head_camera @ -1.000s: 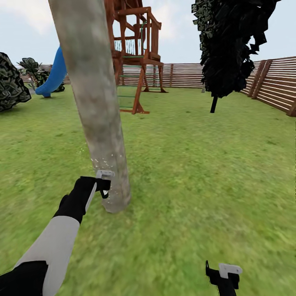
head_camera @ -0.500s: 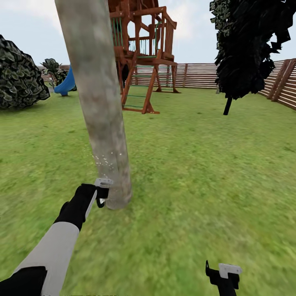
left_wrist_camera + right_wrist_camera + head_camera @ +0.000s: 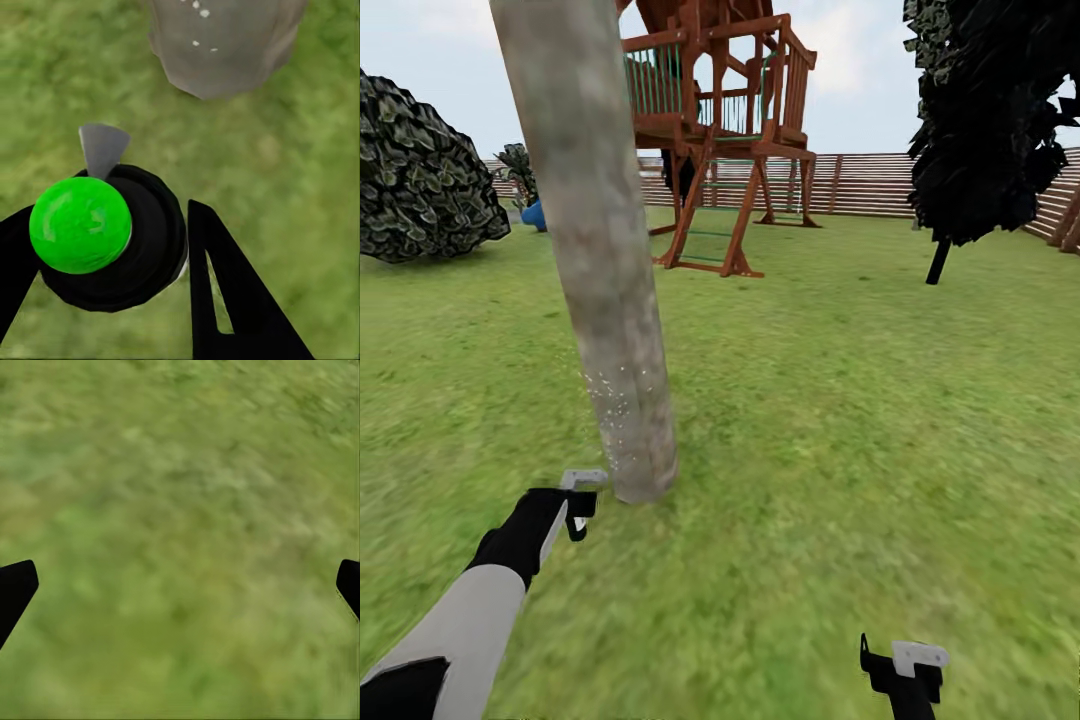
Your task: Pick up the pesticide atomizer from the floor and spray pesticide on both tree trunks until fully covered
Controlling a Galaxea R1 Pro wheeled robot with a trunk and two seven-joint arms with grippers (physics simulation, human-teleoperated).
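Our left tool [image 3: 112, 255] is clamped on the atomizer [image 3: 97, 232]; the upright tree trunk [image 3: 622, 400], lightly specked with pesticide [image 3: 622, 395], stands just ahead, nearer this arm. Right tool [image 3: 180, 585] spread apart over grass.

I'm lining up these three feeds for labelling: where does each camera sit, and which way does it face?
Head view: on the head, facing forward-down at the tree trunk; both arms show.
Left wrist view: by the left gripper, looking along its fingers at the atomizer and trunk base, shared with the head view.
Right wrist view: by the right gripper, facing lawn.
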